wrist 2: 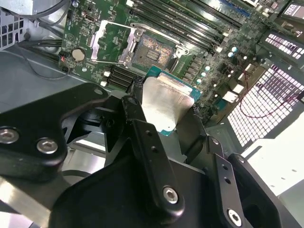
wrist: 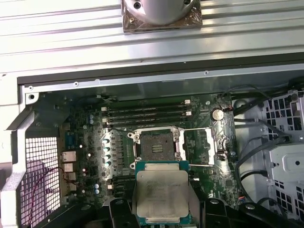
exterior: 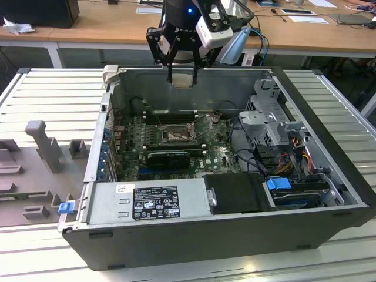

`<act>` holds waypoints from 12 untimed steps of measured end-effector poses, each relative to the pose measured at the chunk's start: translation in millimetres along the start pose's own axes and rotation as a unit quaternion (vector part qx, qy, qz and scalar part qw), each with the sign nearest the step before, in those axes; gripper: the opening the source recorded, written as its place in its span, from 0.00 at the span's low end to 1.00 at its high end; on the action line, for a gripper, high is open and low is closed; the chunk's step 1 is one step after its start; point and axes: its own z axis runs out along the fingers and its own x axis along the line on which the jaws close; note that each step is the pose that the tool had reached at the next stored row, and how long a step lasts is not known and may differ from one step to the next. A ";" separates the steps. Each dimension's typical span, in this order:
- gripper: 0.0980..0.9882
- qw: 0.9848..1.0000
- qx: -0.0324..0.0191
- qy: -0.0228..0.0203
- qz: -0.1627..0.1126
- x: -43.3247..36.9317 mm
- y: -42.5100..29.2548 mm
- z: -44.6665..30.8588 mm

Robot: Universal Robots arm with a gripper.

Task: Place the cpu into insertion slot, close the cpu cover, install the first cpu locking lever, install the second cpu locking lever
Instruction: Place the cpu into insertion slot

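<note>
**Step in hand.** The first step, placing the chip, is judged to be in progress. The end effector [exterior: 181, 78] is seen poised above the motherboard in the open computer case [exterior: 329, 194], and it is closed on the cpu [exterior: 181, 82], which is gripped by two opposite edges. The cpu is held clear of the motherboard [exterior: 217, 155] and is not yet seated. The insertion slot [exterior: 176, 136] lies below, uncovered and unoccupied. No later step is judged to have been started.

**What the next move calls for.** By judgement, the chip must be brought squarely over the slot and kept level. Its edges must match the frame, as little margin is offered by the socket. Contact with the pin field at a tilt is considered the main risk.

**Differences between views.**
- First wrist view: the cpu [wrist: 161, 192] is seen from above, its silver top facing the camera, with the insertion slot [wrist: 156, 145] just beyond it and the cpu cover [wrist: 218, 145] swung open to one side.
- Second wrist view: the cpu [wrist 2: 164, 107] is shown between the dark fingers [wrist 2: 135, 114]. The slot's pin field [wrist 2: 153, 50] and the raised cpu cover [wrist 2: 96, 42] are seen obliquely.
- Exterior view: the height of the end effector above the case is shown, which cannot be judged from the wrist views.
</note>
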 end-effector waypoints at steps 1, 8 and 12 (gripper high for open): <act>0.48 1.000 0.000 0.000 0.001 0.0 0.0 0.0; 0.48 1.000 0.000 -0.001 0.007 0.0 0.0 0.1; 0.48 1.000 0.000 -0.001 0.010 0.0 0.0 0.1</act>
